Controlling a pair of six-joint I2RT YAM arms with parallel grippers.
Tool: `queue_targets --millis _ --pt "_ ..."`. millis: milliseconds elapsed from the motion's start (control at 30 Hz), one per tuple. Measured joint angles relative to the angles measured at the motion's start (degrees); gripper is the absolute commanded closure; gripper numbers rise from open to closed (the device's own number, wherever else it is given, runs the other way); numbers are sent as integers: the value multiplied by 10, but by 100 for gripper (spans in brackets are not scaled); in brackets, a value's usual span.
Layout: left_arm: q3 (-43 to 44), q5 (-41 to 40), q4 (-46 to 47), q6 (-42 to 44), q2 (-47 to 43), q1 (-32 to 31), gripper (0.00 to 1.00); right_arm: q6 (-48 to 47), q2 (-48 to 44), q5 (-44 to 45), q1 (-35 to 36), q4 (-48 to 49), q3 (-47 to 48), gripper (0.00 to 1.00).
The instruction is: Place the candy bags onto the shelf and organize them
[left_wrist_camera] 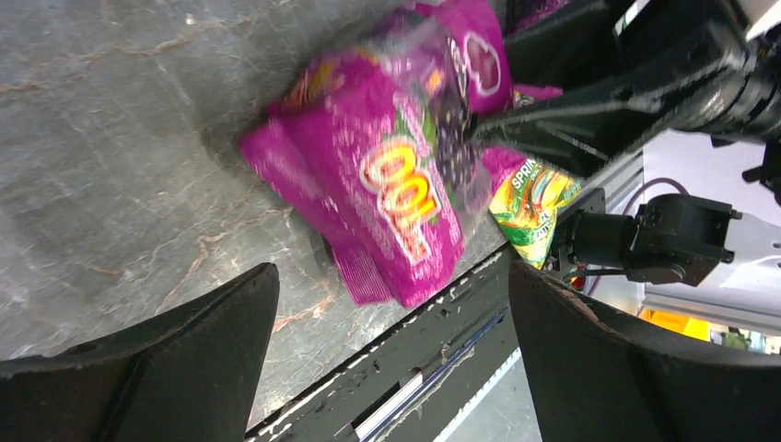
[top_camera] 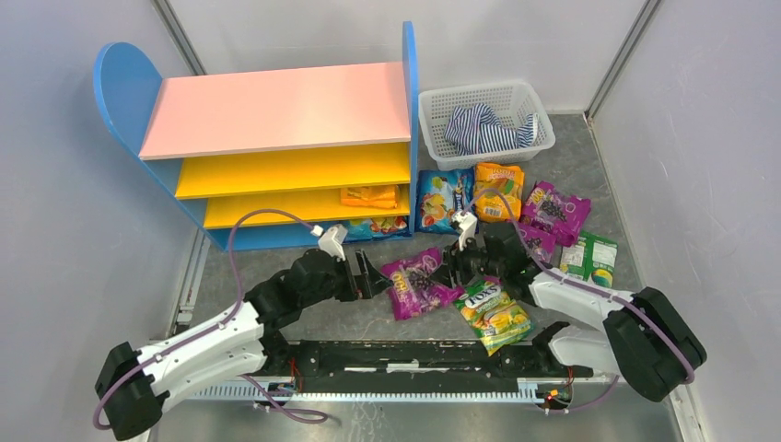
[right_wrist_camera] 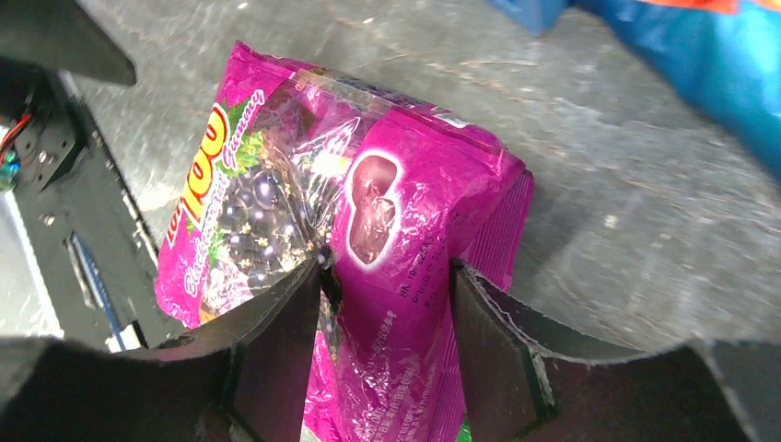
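A purple grape candy bag point(top_camera: 419, 284) is held up off the grey floor between the two arms. My right gripper point(top_camera: 458, 267) holds its right end; in the right wrist view both fingers point(right_wrist_camera: 276, 341) press the bag point(right_wrist_camera: 405, 203) from either side. My left gripper point(top_camera: 373, 276) is open and empty just left of the bag; in the left wrist view its jaws point(left_wrist_camera: 391, 368) stand wide apart short of the bag point(left_wrist_camera: 387, 193). The shelf point(top_camera: 276, 109) stands at the back left, with an orange bag point(top_camera: 370, 196) on a yellow board and another bag point(top_camera: 382, 226) on the bottom tier.
A green-yellow FOX'S bag point(top_camera: 495, 313) lies by the right arm. A blue bag point(top_camera: 442, 198), an orange bag point(top_camera: 498, 191), purple bags point(top_camera: 555, 210) and a green bag point(top_camera: 589, 258) lie right of the shelf. A white basket point(top_camera: 433, 115) holds a striped cloth point(top_camera: 488, 129).
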Motion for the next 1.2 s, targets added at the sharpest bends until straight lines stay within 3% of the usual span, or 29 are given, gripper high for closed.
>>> queue_targets --millis 267,467,600,767,967,1200 --pt "-7 -38 -40 -24 -50 0 0 -11 35 9 93 37 8 40" --pt "-9 -43 -47 -40 -3 -1 0 -26 63 36 118 -5 54 29" --pt "-14 -34 -47 -56 40 -1 0 -33 52 56 118 -43 59 29" --pt "-77 10 5 -108 37 -1 0 -13 44 63 118 -53 56 30" --pt "-138 45 89 -181 2 -2 0 47 39 58 117 10 16 31" --pt "-144 56 178 -225 57 -9 3 89 39 61 116 40 2 31"
